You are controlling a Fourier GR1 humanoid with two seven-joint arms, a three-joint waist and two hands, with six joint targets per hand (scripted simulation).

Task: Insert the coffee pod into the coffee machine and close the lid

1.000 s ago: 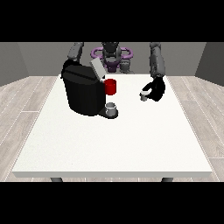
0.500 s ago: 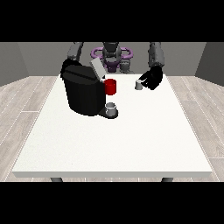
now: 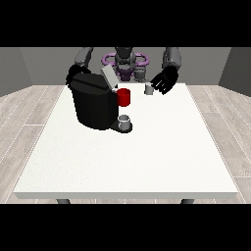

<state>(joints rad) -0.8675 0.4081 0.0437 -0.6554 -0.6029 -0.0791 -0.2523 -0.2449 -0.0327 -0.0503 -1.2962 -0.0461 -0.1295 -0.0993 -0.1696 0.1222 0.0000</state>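
Large white table (image 3: 147,162) on pale wood-plank floor (image 3: 29,110), grey walls (image 3: 34,63).

Grey arms, black hand (image 3: 164,81) each side, purple ring around dark torso.

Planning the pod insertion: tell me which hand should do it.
The robot's left hand, at the view's right: it holds the coffee pod just beside the coffee machine, whose lid stands open. The other hand sits behind the machine.
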